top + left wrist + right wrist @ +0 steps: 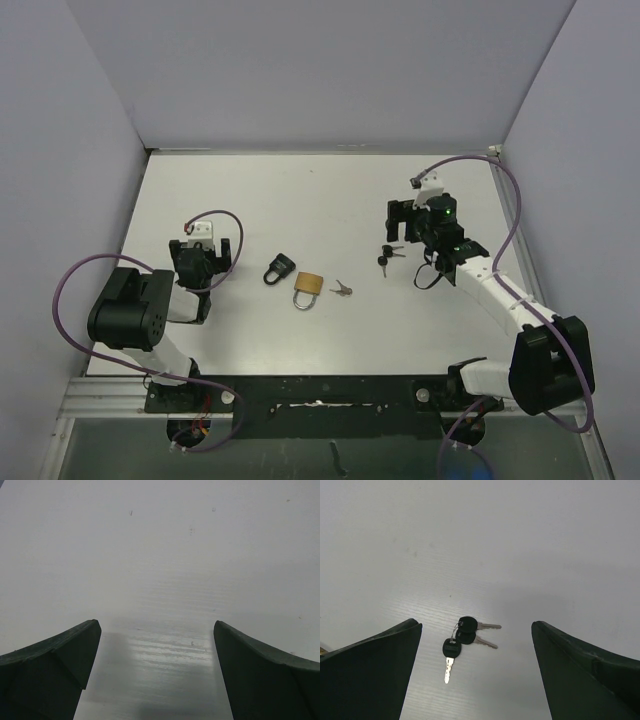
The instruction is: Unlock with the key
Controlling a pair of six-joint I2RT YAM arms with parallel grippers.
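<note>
A bunch of black-headed keys (386,256) lies on the white table right of centre. In the right wrist view the same keys (461,636) rest on the table ahead of and between my fingers, untouched. My right gripper (402,226) (476,630) hovers well above the table, open and holding nothing. A brass padlock (307,288) and a black padlock (279,268) lie near the table's middle, with a small silver key (341,289) beside the brass one. My left gripper (205,256) (157,630) stands open at the left, over bare table.
The white table (300,200) is walled by pale panels at the back and on both sides. Purple cables loop off both arms. A black rail (320,395) runs along the near edge between the arm bases.
</note>
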